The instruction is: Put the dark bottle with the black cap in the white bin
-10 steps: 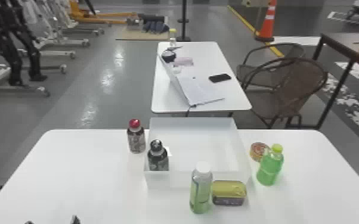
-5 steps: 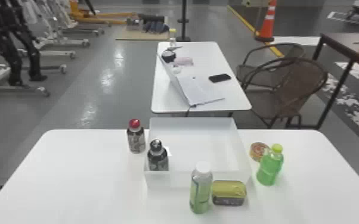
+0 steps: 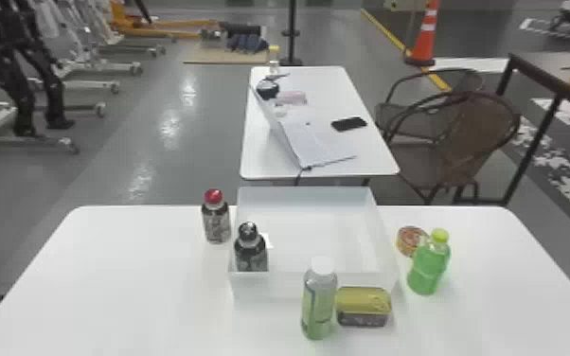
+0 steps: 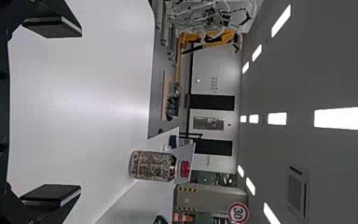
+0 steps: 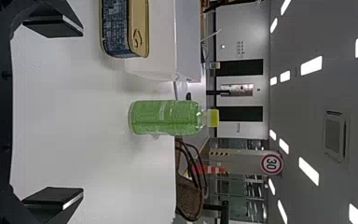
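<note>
The dark bottle with the black cap [image 3: 251, 251] stands upright inside the white bin [image 3: 378, 236], in its near left corner; the near wall covers its base. In the left wrist view my left gripper [image 4: 51, 112] is open, its two fingers wide apart with bare tabletop between them. A dark bottle with a red cap [image 4: 152, 165] stands beyond those fingers. My right gripper [image 5: 53, 114] is open too in the right wrist view, nothing between its fingers, and a green bottle [image 5: 165, 117] stands farther off in front of it.
On the white table [image 3: 132, 284], the red-capped bottle [image 3: 216, 218] stands left of the bin. A white-capped bottle [image 3: 318, 303] and a yellow-topped tin [image 3: 363, 305] sit before it. Right of it are a round tin [image 3: 411, 240] and the green bottle [image 3: 429, 265].
Fingertips visible at the head view's lower left edge a second ago have withdrawn from that view. The dark bottle with the black cap stays in the bin.
</note>
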Motion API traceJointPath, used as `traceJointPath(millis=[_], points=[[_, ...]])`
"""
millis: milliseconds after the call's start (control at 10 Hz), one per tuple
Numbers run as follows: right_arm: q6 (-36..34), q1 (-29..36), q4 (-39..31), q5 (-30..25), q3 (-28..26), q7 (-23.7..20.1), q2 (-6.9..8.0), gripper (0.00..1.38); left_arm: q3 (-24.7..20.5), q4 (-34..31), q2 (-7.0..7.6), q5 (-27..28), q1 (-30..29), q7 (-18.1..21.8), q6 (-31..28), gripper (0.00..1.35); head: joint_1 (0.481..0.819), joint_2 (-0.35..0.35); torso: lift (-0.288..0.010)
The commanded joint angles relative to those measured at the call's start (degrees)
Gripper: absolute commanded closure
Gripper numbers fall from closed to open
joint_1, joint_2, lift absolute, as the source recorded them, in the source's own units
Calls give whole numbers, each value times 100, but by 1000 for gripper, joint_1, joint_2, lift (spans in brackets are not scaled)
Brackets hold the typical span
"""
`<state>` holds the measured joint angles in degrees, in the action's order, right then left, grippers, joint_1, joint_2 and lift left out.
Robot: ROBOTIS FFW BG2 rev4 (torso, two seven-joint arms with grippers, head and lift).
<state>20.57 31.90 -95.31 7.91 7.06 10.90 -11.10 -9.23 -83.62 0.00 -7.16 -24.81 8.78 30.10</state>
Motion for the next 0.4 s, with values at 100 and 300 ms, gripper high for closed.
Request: traceJointPath(millis=[100,300], points=[[0,-9,13,9,6,0,3,93,9,30,-15,-48,3,0,5,122,549,0,-100],[0,-9,13,9,6,0,3,94,18,56,-15,-57,20,0,5,122,549,0,-100]])
